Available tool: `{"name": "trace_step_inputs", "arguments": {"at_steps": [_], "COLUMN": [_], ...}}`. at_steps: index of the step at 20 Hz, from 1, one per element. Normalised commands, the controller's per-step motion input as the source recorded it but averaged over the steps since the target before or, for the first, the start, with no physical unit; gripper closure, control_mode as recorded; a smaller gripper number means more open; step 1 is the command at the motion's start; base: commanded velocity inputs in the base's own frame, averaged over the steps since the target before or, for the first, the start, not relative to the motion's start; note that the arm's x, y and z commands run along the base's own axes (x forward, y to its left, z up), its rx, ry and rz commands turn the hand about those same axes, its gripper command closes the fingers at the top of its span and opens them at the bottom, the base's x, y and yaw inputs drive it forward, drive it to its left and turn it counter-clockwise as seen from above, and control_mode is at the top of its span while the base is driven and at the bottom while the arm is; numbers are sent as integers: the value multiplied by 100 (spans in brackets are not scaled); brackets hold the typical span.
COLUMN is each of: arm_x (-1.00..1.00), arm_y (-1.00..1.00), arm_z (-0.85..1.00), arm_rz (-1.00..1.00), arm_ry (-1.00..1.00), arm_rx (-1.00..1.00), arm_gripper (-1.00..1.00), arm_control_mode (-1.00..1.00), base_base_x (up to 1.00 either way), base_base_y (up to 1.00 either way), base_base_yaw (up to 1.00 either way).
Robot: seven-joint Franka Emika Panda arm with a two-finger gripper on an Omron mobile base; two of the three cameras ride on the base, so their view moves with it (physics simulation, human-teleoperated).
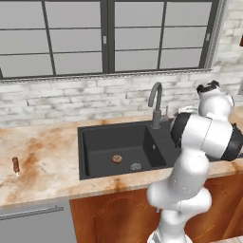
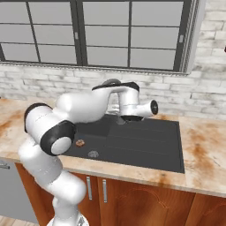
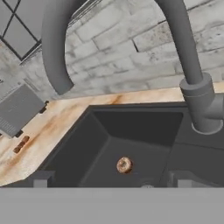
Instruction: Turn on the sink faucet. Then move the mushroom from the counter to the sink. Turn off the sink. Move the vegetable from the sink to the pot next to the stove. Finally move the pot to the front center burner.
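Observation:
The dark grey gooseneck faucet point(image 1: 155, 107) stands behind the black sink point(image 1: 95, 142), and no water shows at its spout point(image 3: 59, 65). The tan-brown donut point(image 1: 116, 158) lies on the basin floor point(image 3: 124, 165) beside the round drain point(image 1: 135, 166). My gripper point(image 3: 111, 181) hovers just right of the faucet's base point(image 3: 201, 105), above the sink's ledge. It is open, with its fingertips point(image 3: 41, 179) far apart and nothing between them. The side lever point(image 1: 166, 112) sits close to my hand point(image 2: 132, 106). The pot and the stove are out of view.
A slim reddish-brown stick point(image 1: 15, 164) lies on the marbled counter point(image 1: 42, 152) far left of the sink. A brick wall and a window rise behind the faucet. A grey appliance front point(image 1: 33, 223) sits below the counter at left.

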Motion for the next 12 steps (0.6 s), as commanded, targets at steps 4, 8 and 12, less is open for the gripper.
{"name": "trace_step_inputs", "arguments": {"at_steps": [4,8,12], "arm_x": [-61,-54,-41], "arm_y": [66,75,91], "arm_z": [18,23,2], "arm_rz": [-14,-12,-11], "arm_ry": [18,19,17], "arm_rx": [-23,-22,-30], "arm_gripper": [-100,-100,-100], "arm_control_mode": [-100,-100,-100], "base_base_x": [0,0,0], "base_base_y": [0,0,0], "base_base_yaw": [0,0,0]}}
